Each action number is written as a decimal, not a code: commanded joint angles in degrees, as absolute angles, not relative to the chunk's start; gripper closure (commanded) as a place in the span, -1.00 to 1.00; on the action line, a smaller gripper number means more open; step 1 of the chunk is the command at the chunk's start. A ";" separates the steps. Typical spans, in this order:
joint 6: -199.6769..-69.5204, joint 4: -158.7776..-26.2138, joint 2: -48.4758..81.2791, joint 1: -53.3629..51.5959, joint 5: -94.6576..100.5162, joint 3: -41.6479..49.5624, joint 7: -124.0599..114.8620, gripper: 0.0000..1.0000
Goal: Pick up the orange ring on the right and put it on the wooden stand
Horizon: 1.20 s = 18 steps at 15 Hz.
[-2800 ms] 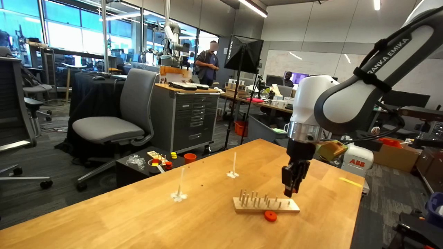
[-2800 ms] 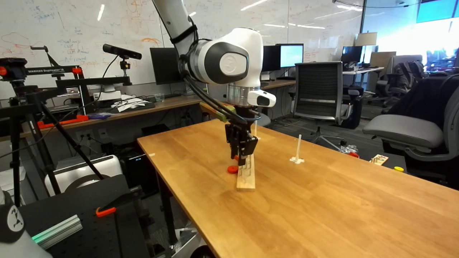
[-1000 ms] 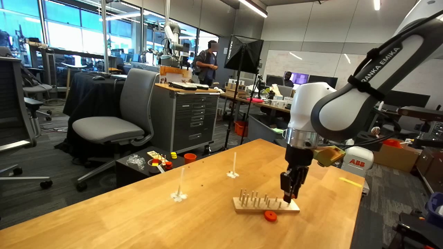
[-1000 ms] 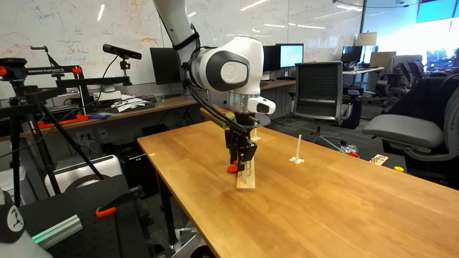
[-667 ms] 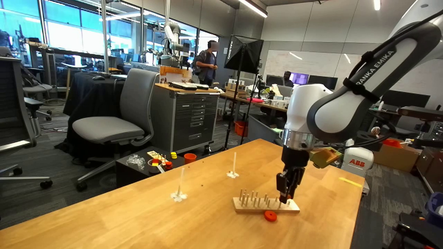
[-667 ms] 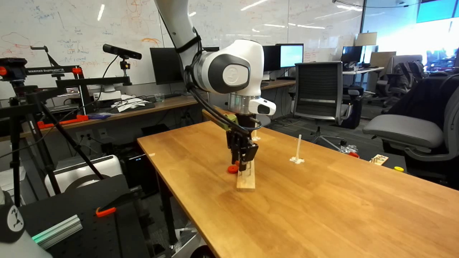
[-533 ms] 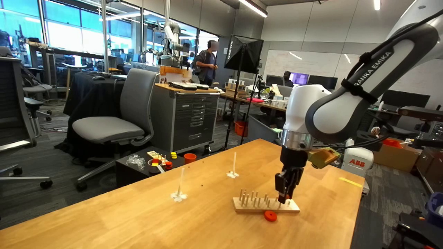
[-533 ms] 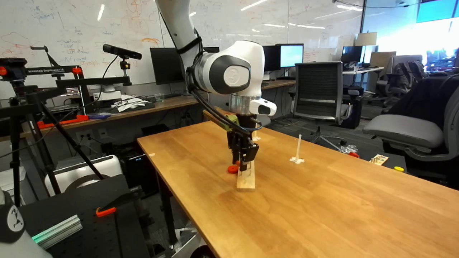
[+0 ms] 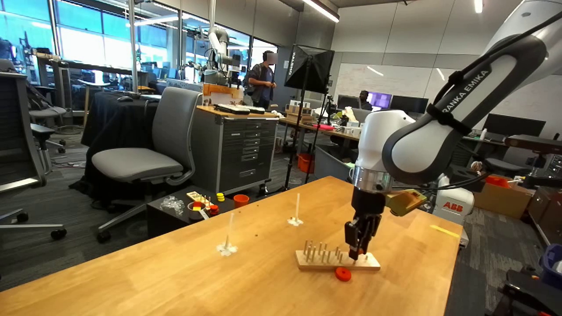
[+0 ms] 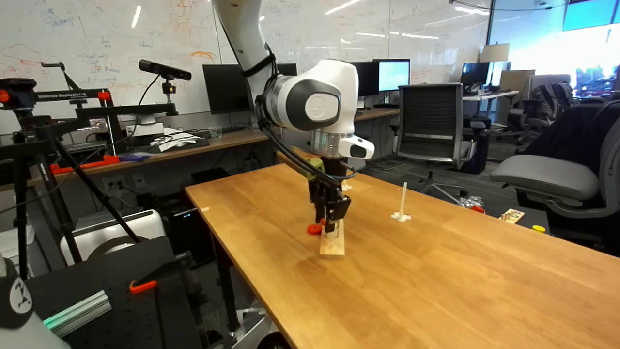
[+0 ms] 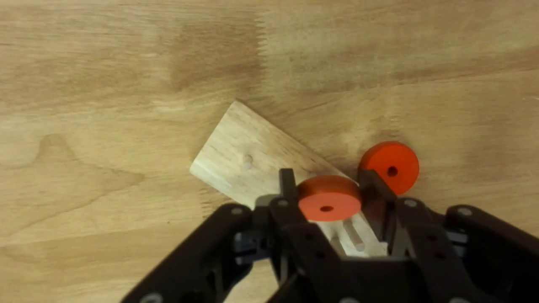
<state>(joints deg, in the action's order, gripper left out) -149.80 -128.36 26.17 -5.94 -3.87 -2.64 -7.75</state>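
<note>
My gripper point(image 11: 327, 189) is shut on an orange ring point(image 11: 330, 198), held roughly flat between the two dark fingertips. Beneath it lies the wooden stand point(image 11: 223, 155), a pale block with rows of short upright pegs. In both exterior views the gripper point(image 9: 357, 253) hangs low over the end of the stand point(image 9: 372, 264) with the shortest pegs. Only a sliver of the held ring point(image 10: 323, 221) shows there. Whether it touches a peg is hidden by the fingers. A second orange ring point(image 9: 343, 275) rests flat on the table against the stand's long side.
Two thin upright pegs, a nearer one point(image 9: 230, 232) and a farther one point(image 9: 297, 207), stand alone on the table point(image 9: 175, 281), fixed with whitish patches. A low black box point(image 9: 171, 219) beyond the table edge carries small coloured parts. A grey chair point(image 9: 140, 162) stands past it.
With the ring in its grip, my gripper has come down and moved inward along the stand from its end. The stand and the ring on the table have stayed put.
</note>
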 commanded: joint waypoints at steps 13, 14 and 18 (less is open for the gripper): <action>-150.17 -126.63 27.83 -6.46 -3.67 -2.43 -9.04 0.65; -150.23 -126.72 27.85 -6.54 -3.55 -2.36 -9.10 0.65; -150.69 -127.23 27.62 -6.62 -3.39 -2.24 -9.17 0.65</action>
